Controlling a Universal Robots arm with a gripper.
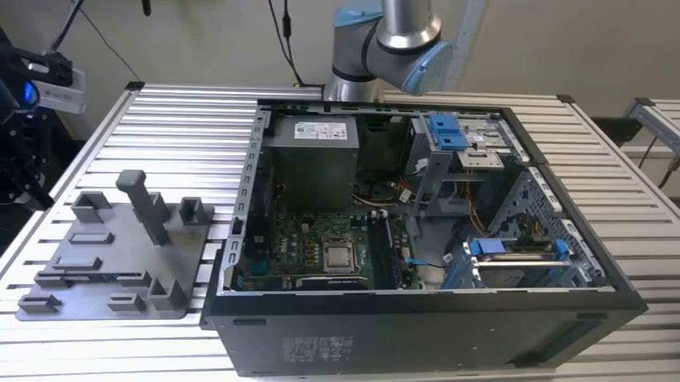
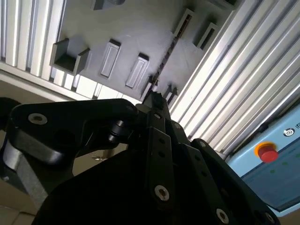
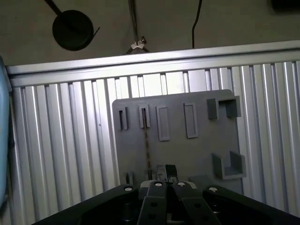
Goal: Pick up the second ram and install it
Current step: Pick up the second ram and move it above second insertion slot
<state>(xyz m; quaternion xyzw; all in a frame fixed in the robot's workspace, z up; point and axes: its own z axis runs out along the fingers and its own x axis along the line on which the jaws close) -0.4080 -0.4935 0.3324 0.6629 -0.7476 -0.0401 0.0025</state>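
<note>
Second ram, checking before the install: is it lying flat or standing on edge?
On edge: in both wrist views the second ram is a thin dark line against the grey fixture.

The arm (image 1: 388,32), beyond the computer case (image 1: 425,350) that stands beside the grey plate (image 1: 107,263), is cut off by the top edge in the exterior view. Dark equipment (image 1: 16,119) past the plate on the exterior view's left is clipped by the picture's edge. In both wrist views the gripper (image 3: 165,172) hides the plate's nearest part. The ram (image 3: 147,150) over the plate shows only edge-on as a thin dark strip, so its chips and label cannot be made out. In the first wrist view, a round dark thing (image 3: 71,29) beyond the plate cannot be identified.
</note>
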